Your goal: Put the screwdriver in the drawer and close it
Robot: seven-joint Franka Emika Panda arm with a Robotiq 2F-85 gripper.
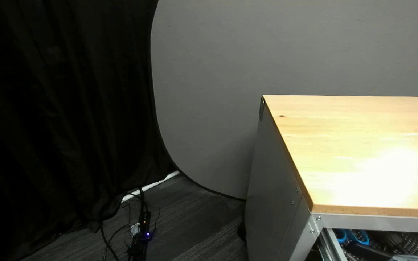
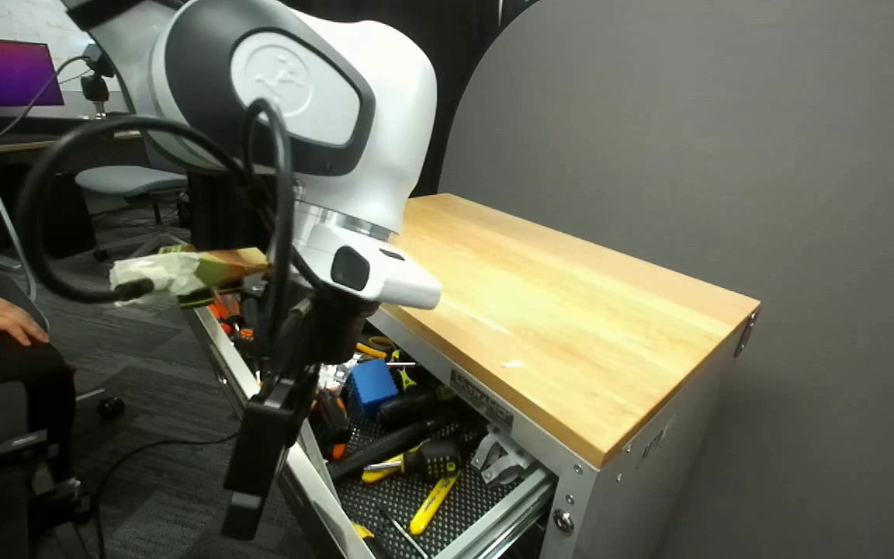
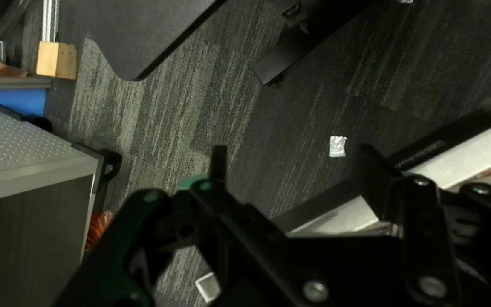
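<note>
Drawer [image 2: 315, 497] stands pulled out; end effector [image 3: 291, 158] (jaws apart) hangs near its front.

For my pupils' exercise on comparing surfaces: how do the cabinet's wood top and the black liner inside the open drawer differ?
The wood top is light tan, while the liner is black. The wood top looks smooth with faint grain; the liner has a fine mesh-like pattern. The wood top sits higher, whereas the liner lies below, inside the drawer. Both look flat and are on the same grey cabinet.
</note>
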